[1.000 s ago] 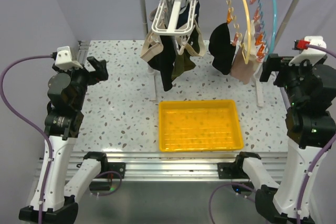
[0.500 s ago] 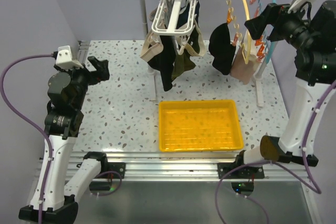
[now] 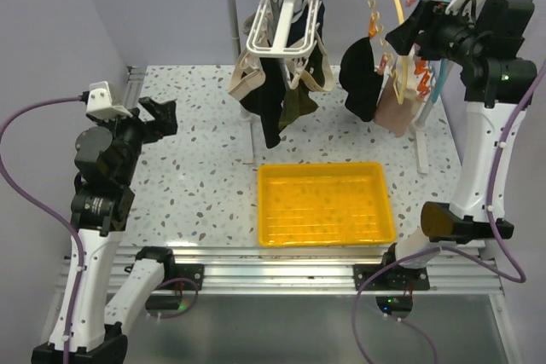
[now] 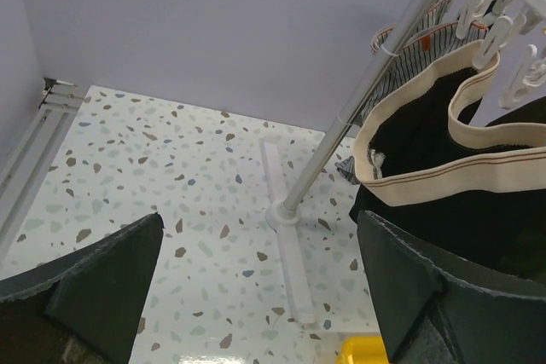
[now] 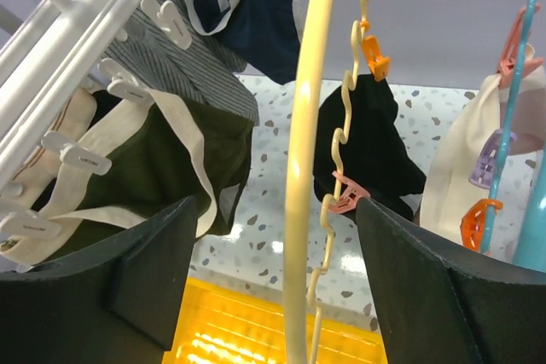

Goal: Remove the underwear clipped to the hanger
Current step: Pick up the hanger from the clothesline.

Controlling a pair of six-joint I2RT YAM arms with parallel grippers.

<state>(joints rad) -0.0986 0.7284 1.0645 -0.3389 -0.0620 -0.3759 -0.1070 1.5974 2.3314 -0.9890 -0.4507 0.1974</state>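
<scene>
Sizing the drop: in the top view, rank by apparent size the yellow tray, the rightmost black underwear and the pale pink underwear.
Yellow tray; then rightmost black underwear and pale pink underwear, too alike to rank.

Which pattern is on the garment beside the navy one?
Grey garment: thin dark stripes; clearest in right wrist view.
</scene>
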